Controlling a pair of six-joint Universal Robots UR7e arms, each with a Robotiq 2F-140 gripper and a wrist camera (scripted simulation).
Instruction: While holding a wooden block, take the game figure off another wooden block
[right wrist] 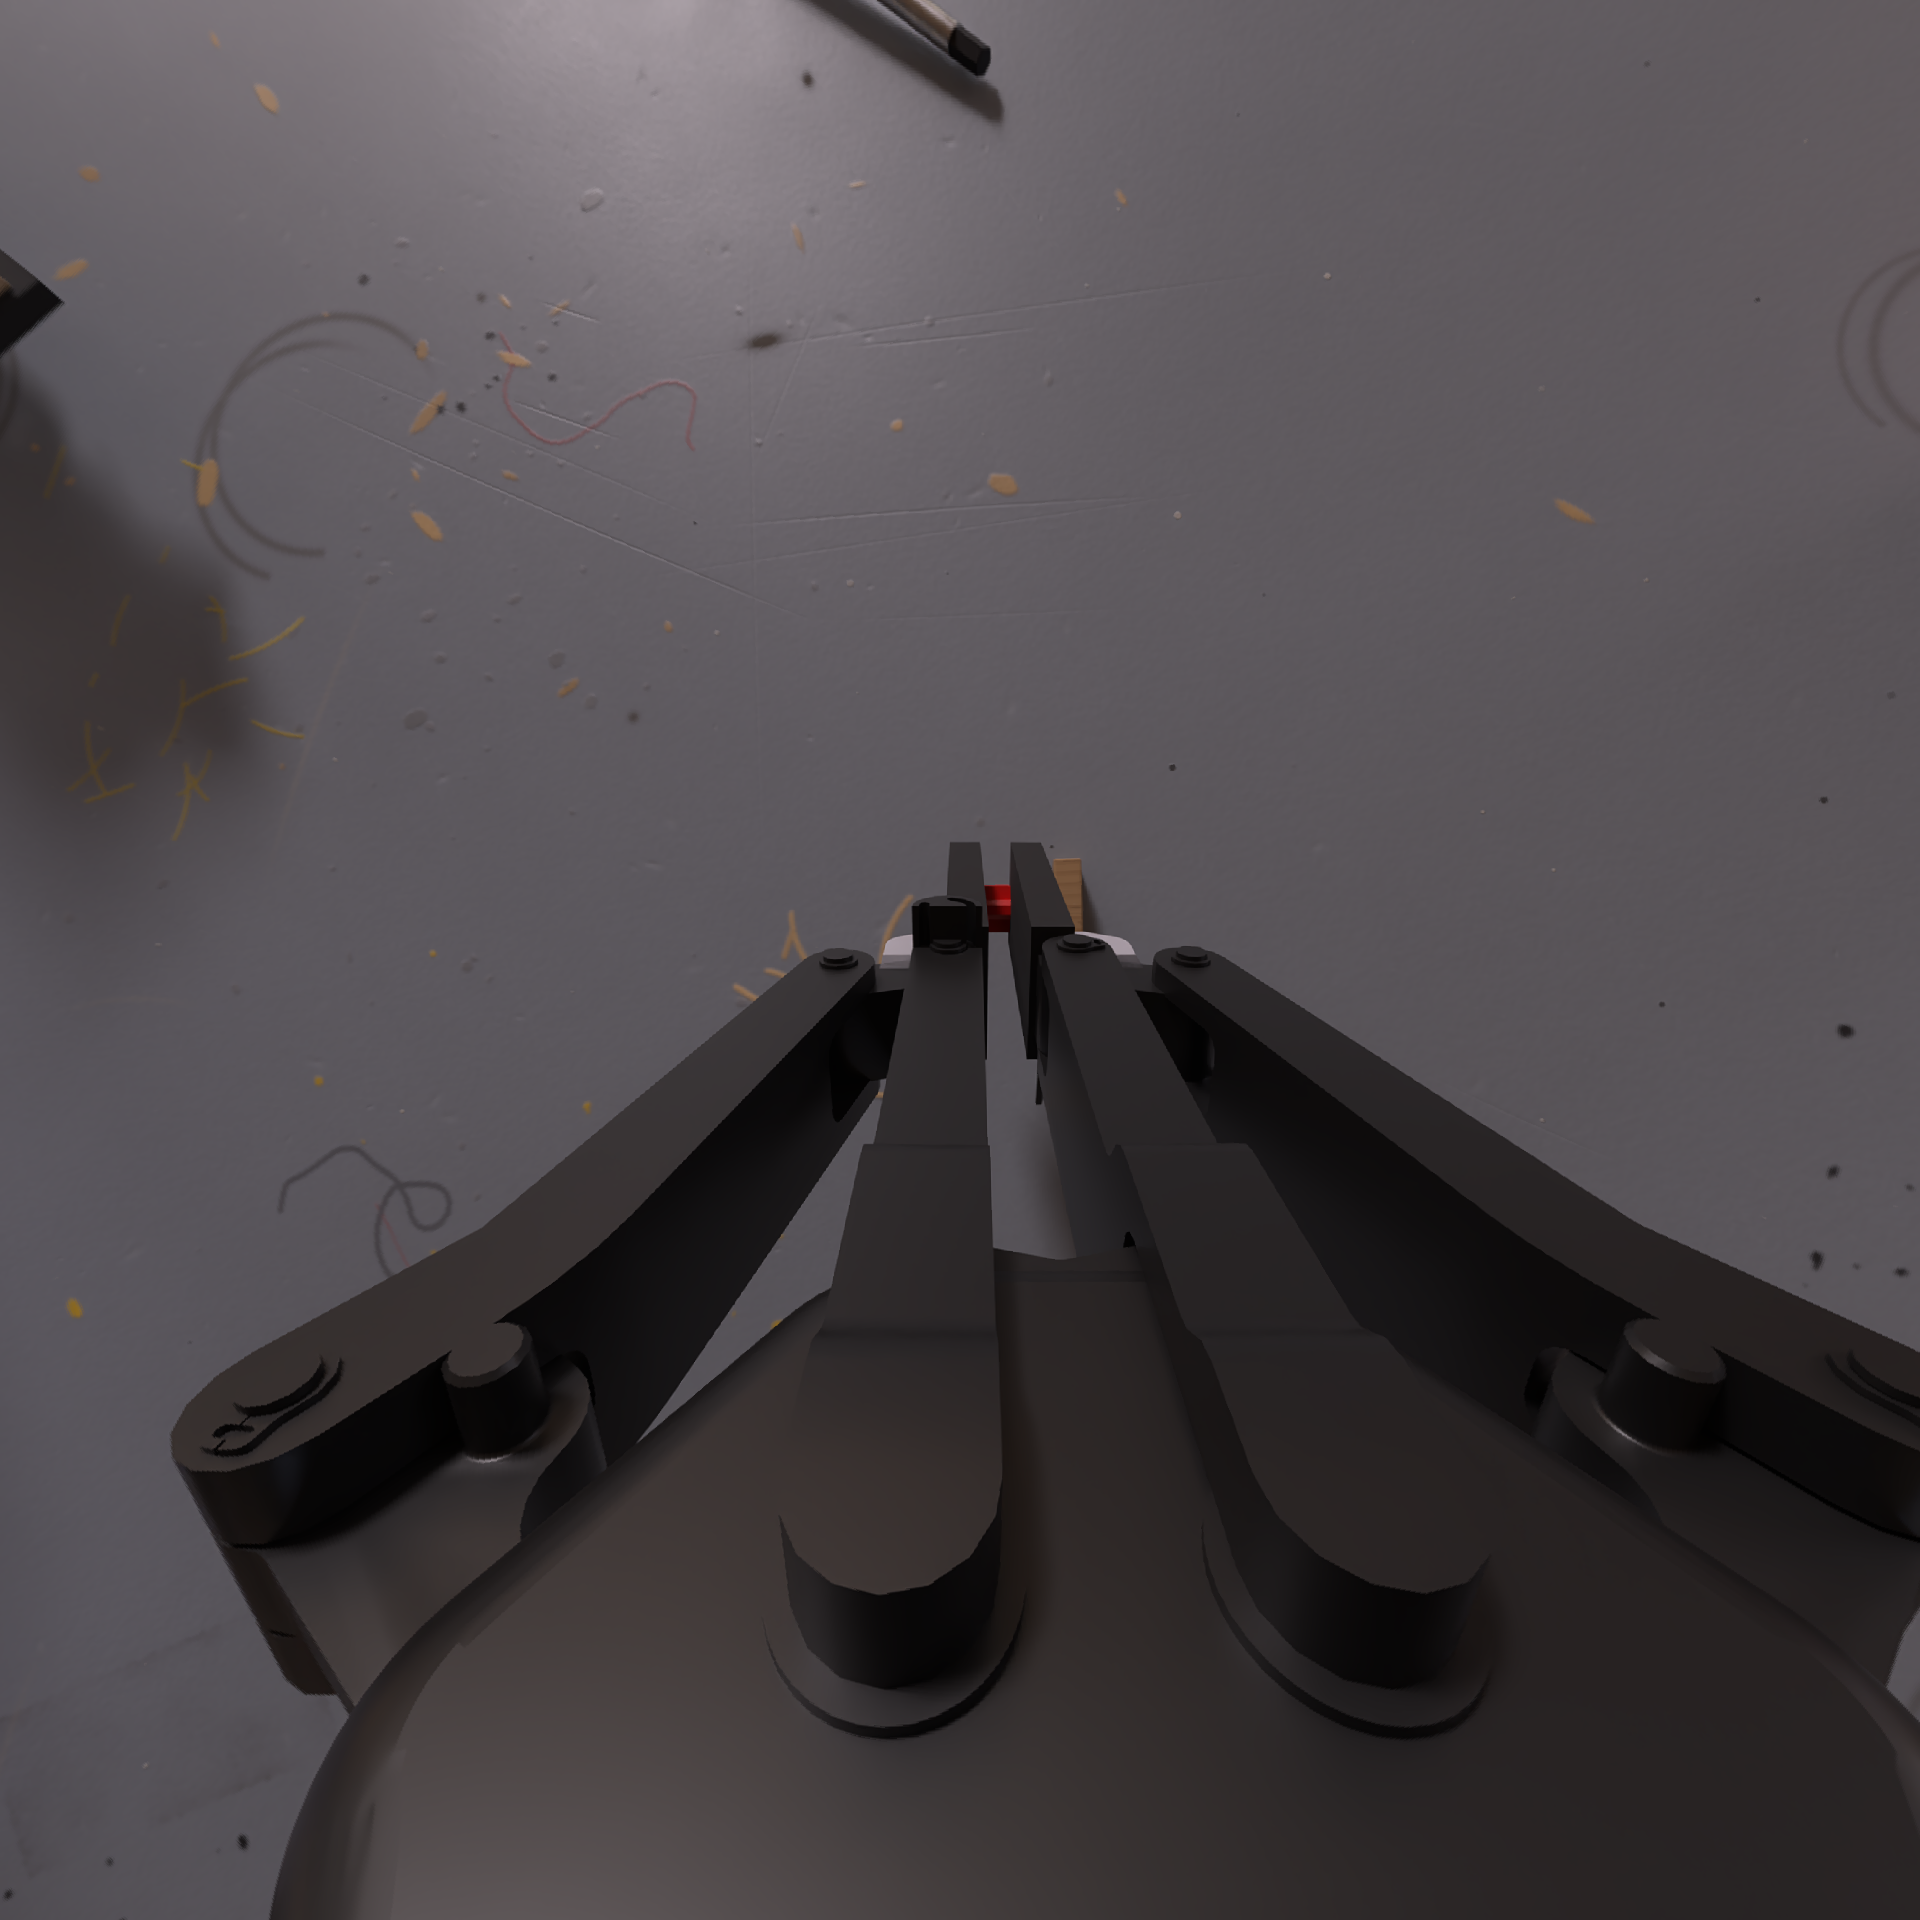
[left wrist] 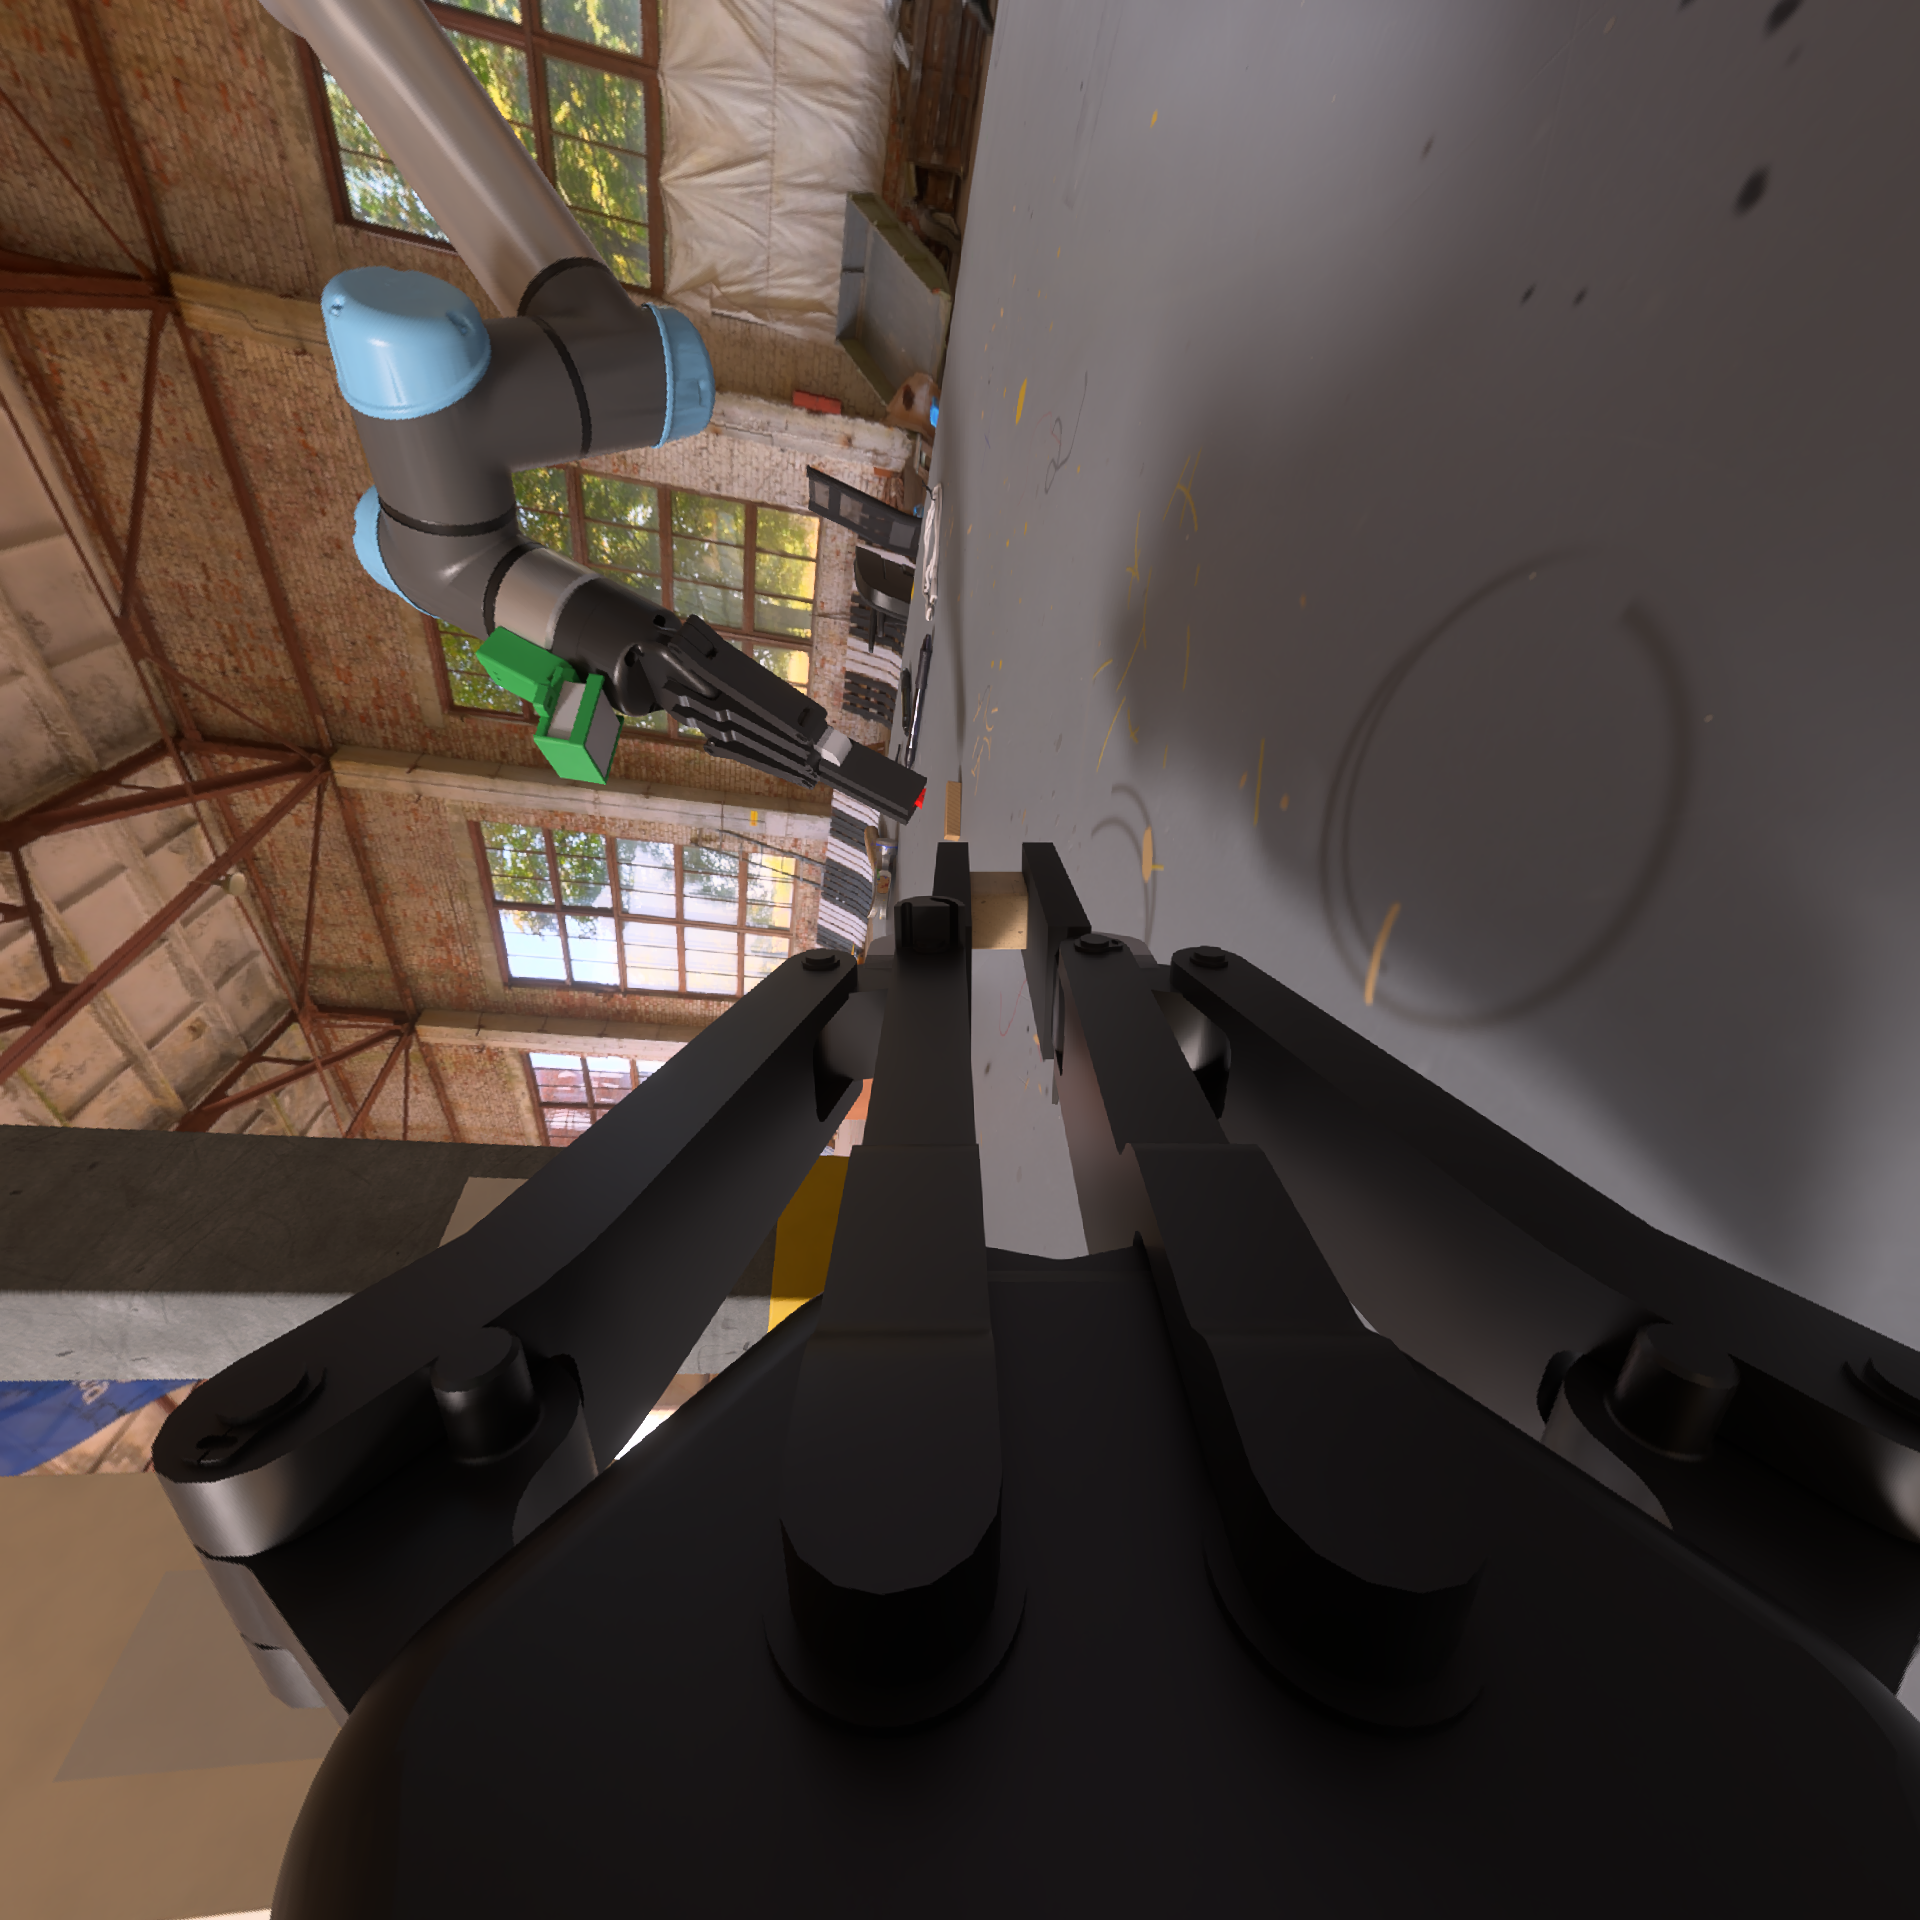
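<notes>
Already the red game figure point(right wrist: 998, 906) is pinched by the right gripper point(right wrist: 995, 883) beside a wooden block point(right wrist: 1070, 891); a skewed pull could drag that block along, while another block point(left wrist: 998, 911) is clamped by the left gripper point(left wrist: 995, 894).

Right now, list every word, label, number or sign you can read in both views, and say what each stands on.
Blue banner, lower left edge of the left wrist view: pale lettering, cut off by the frame and too blurred to read.
Wooden block in the left pincer: no marking.
Red game figure in the right pincer: no marking.
Pen: no writing visible.
</notes>
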